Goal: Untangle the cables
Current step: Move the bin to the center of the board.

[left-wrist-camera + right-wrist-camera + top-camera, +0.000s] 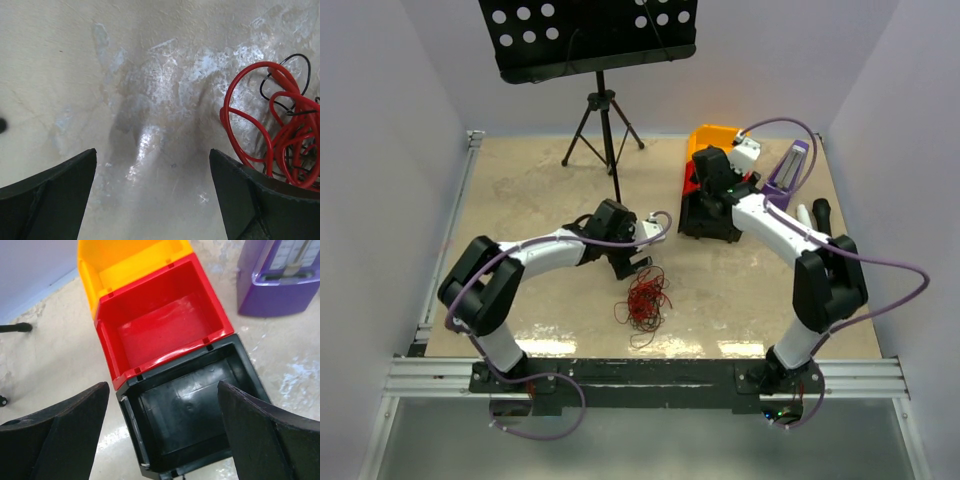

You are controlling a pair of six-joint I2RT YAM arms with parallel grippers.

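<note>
The cables (644,297) are a small loopy clump of thin red and black wires lying on the table near its front middle. In the left wrist view the cables (280,127) lie at the right edge, beside the right finger. My left gripper (632,264) hovers just above and left of the clump, open, with only bare table between its fingers (152,165). My right gripper (705,205) hangs open over the black bin (192,415), holding nothing (162,405).
Three small bins stand in a row at the back right: black (708,222), red (160,322) and yellow (710,135). A purple box (788,168) sits right of them. A black music stand (602,110) on a tripod stands at the back middle.
</note>
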